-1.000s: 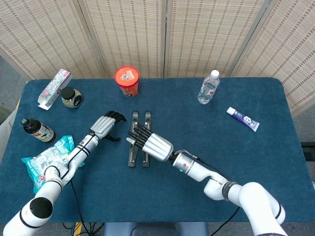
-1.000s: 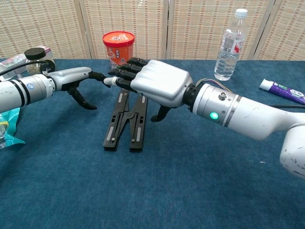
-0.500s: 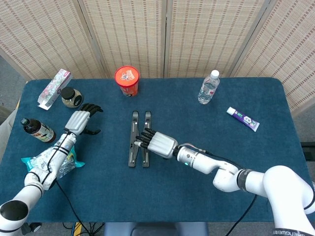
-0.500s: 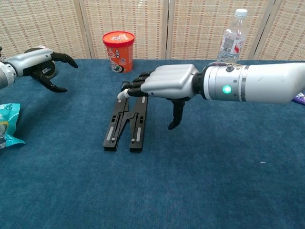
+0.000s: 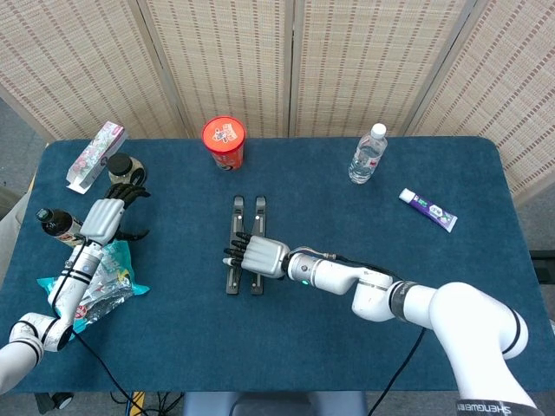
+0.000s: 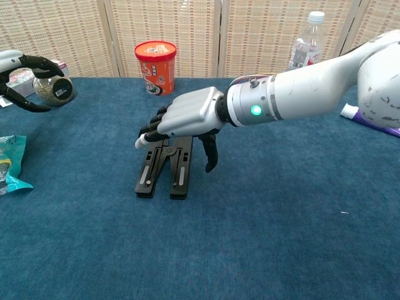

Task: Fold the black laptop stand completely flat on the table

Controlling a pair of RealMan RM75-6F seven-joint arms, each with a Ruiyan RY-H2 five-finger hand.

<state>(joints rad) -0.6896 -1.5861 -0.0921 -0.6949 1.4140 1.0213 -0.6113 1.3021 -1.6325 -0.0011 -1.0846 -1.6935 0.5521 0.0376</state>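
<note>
1. Table: a dark blue cloth-covered surface carrying everything below, with woven screens standing behind its far edge

2. Right hand: palm down above the middle of the laptop stand, fingers extended leftward across both bars, thumb hanging down on the right side. It grips nothing; whether the fingertips actually touch the bars cannot be told from either view

3. Left hand: well to the left, near the table's left edge, fingers curved and apart, holding nothing. It hovers just beside the jar and takes no part in the stand

4. Black laptop stand: 2 slim bars lying close together near the table's centre, long axis running near to far, the near ends slightly splayed in the chest view. It appears already down on the cloth. The governing relation: the stand lies directly beneath the right hand, crossways to the fingers, so a downward press falls to the right hand, while the left hand is far off

5. Snack bag: teal, crumpled, at the near left

6. Red cup: far side, left of centre

7. Water bottle: far side, right of centre

8. Pink box: far left corner

9. Dark bottle: upright at the left edge

10. Jar: next to the box

11. Toothpaste tube: at the right, lying flat
</note>
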